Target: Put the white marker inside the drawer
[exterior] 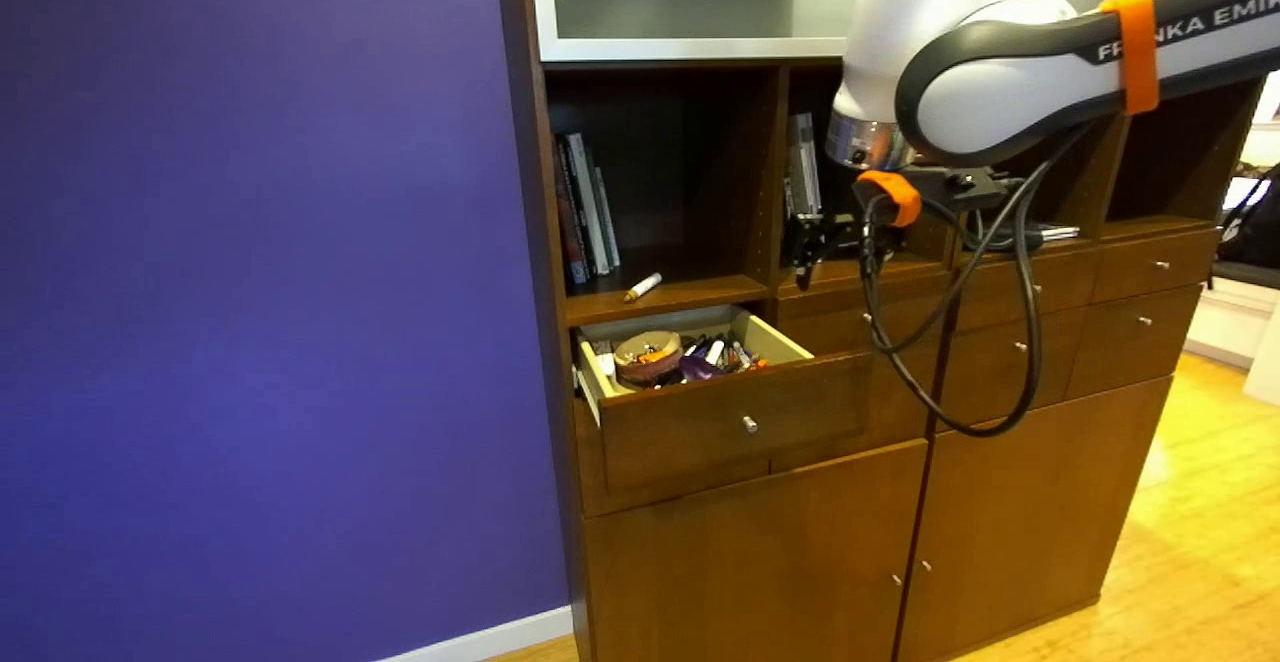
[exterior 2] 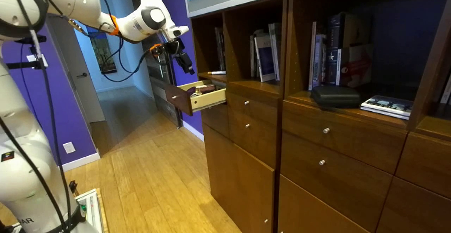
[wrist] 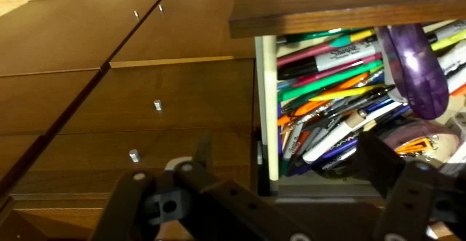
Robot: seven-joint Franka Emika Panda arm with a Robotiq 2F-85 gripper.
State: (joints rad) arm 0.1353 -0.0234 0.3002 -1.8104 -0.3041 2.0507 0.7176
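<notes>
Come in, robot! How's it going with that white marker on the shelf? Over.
Hand open, nothing gripped. White marker lying on shelf above the open drawer. Pens crowding the drawer might get in the way.

fingers (wrist: 379, 164) apart, drawer (wrist: 270, 106) of jumbled pens (wrist: 327, 81), perhaps a tape roll (wrist: 411, 129)

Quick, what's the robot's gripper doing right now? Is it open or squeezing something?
Gripper: open, with nothing held between its fingers; a white marker lies on the shelf above the open drawer.
</notes>
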